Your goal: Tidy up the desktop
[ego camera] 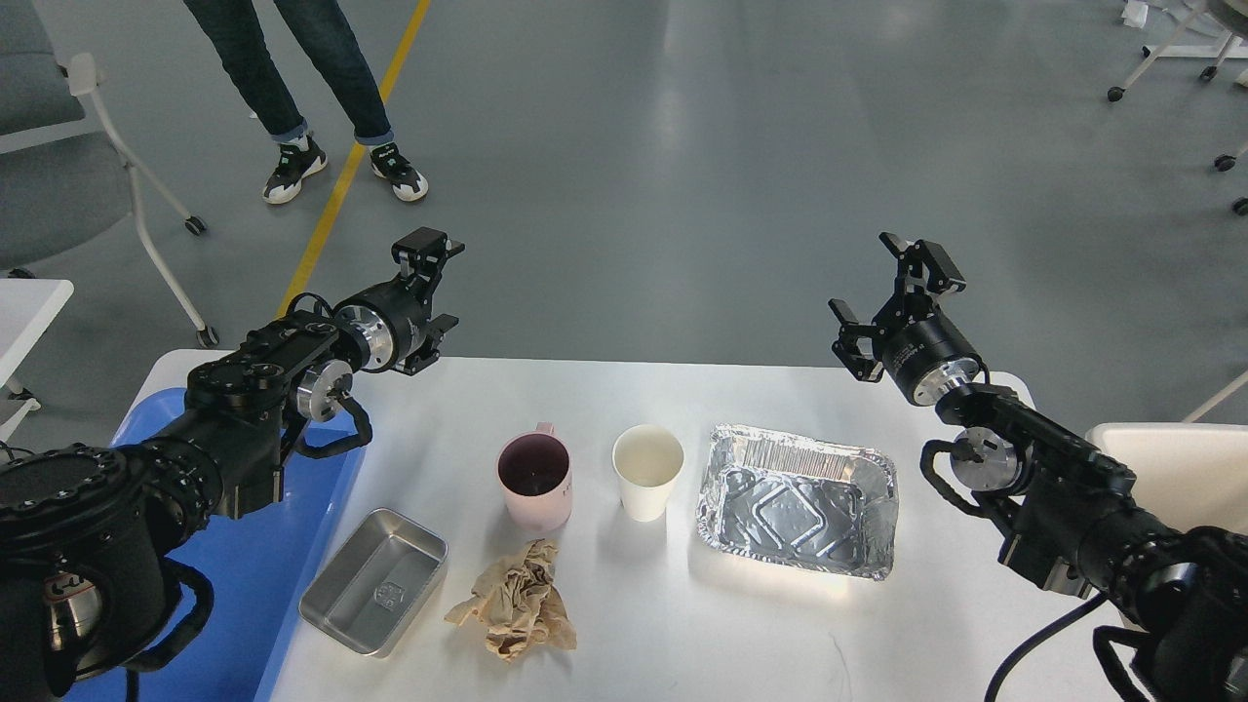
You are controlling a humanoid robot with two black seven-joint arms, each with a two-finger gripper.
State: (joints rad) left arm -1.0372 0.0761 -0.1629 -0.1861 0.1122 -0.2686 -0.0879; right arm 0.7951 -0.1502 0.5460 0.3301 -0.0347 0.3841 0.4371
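The white desktop (682,634) holds a pink mug (535,480), a white paper cup (647,471), an empty foil tray (798,500), a small steel tray (375,580) and a crumpled brown paper (519,600). My left gripper (436,292) hovers over the desktop's far left edge, well behind the mug, open and empty, turned on its side. My right gripper (885,294) hovers over the far right edge, behind the foil tray, open and empty.
A blue plastic tray (244,585) lies at the desktop's left end under my left arm. A white object (1175,468) stands at the right edge. A person's legs (292,88) and a wheeled chair (88,146) are on the floor beyond, and a small white table corner (29,307) shows at far left.
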